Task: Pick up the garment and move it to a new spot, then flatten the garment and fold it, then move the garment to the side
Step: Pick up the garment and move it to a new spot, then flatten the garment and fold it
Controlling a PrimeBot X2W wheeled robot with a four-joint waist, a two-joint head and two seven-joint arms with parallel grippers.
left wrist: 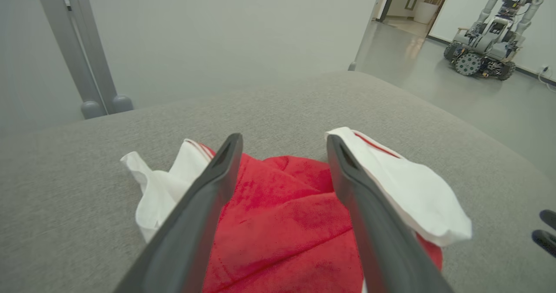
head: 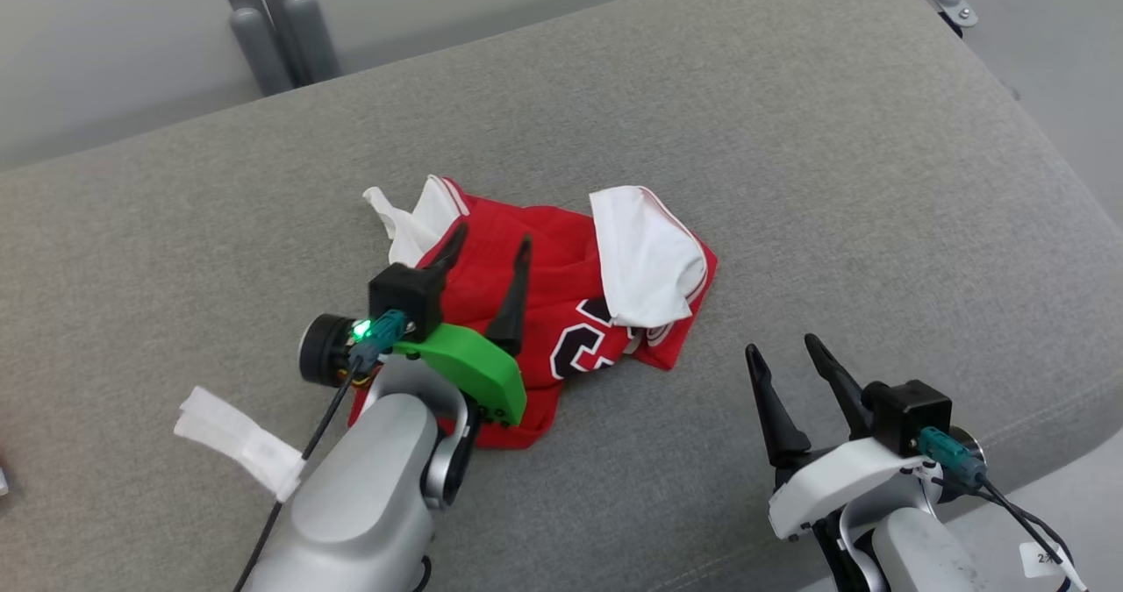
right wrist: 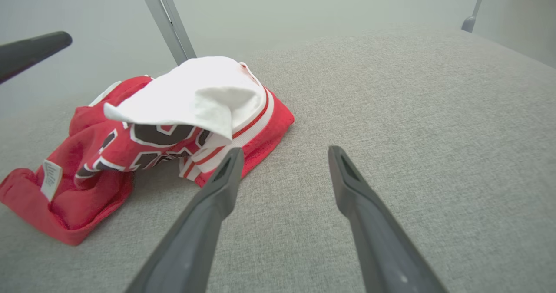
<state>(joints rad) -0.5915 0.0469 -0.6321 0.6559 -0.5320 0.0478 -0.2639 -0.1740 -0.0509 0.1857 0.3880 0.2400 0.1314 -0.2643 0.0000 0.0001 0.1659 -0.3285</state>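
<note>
My left gripper (head: 493,235) hangs over the crumpled red garment (head: 561,267), fingers apart; my right gripper (head: 781,345), near it, likewise spread.

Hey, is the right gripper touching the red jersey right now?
Apart. In the head view, bare gray cushion shows between the right gripper and the jersey.

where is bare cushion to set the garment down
Free: the cushion right of the garment, beyond the right claw, and the far strip toward the grey posts. Crowded: near left, with the left claw over the garment and a white tag.
</note>
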